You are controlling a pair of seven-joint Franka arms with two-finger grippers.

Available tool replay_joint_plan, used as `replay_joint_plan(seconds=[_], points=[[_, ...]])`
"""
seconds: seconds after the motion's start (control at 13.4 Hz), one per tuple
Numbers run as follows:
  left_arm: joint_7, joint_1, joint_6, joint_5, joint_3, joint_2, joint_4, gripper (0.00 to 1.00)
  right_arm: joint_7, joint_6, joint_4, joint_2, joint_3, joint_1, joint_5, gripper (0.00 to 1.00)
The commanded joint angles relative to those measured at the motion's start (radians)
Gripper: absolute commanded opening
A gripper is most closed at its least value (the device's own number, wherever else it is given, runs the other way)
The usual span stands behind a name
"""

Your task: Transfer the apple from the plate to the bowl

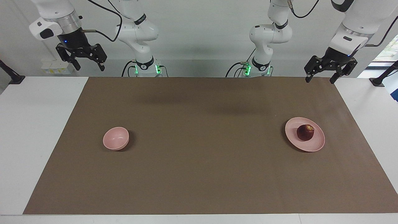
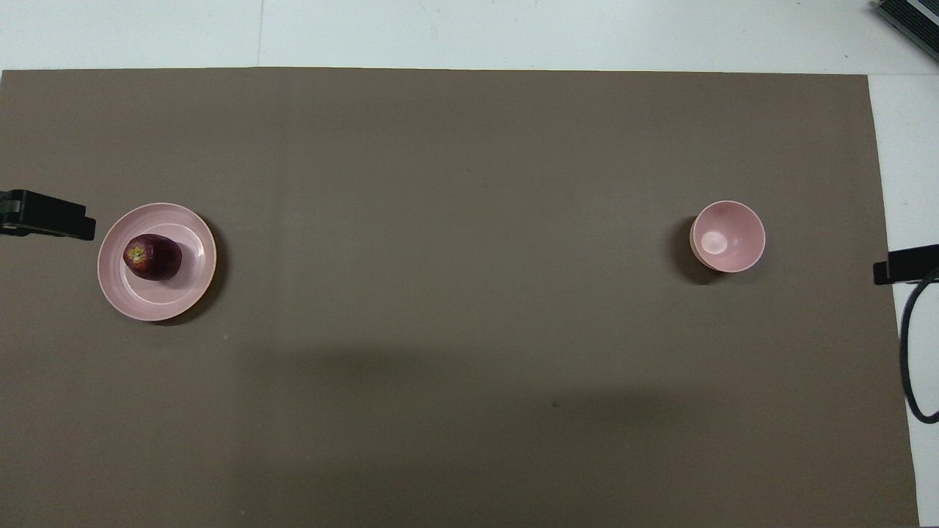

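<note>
We see the apple (image 1: 305, 132) lying on the plate (image 1: 314, 145), toward the left arm's end of the surface (image 1: 199, 174). The bowl (image 1: 115, 138) sits well apart from it, toward the right arm's end. The bowl has nothing in it, so the job is not yet started.

Our left hand (image 1: 321, 79) hangs in the air over the left end of the brown mat (image 1: 199, 102). Its fingers are apart and hold nothing. Our right hand (image 1: 89, 66) hangs up high over the white part of the surface at its own end. Its fingers are apart too, and it waits.

We think the apple is light, hard and smooth. It is round, so it may roll on the plate or slip if we pinch it off-center. We would come down from above and squeeze it gently across its fat middle, one finger on each side.

The apple is dark red with a yellow spot near its stem. The plate is pale pink, wide and flat with a low rim. The bowl is pale pink, small and deep. Both look smooth and stiff. The mat looks flat and dull.
</note>
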Motion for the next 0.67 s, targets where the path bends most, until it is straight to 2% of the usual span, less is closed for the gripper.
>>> replay_joint_plan(seconds=[0.0,0.3,0.6], points=[[0.006,0.016,0.067,0.013,0.007,-0.042,-0.114,1.0,0.012,0.014,-0.018,-0.017,0.001,0.0,0.019,1.0],[0.002,0.009,0.293,0.011,0.007,-0.029,-0.298,1.0,0.012,0.014,-0.018,-0.017,0.001,0.0,0.019,1.0],[0.005,0.012,0.43,0.011,0.007,0.021,-0.383,1.0,0.012,0.012,-0.018,-0.017,0.001,0.0,0.019,1.0]])
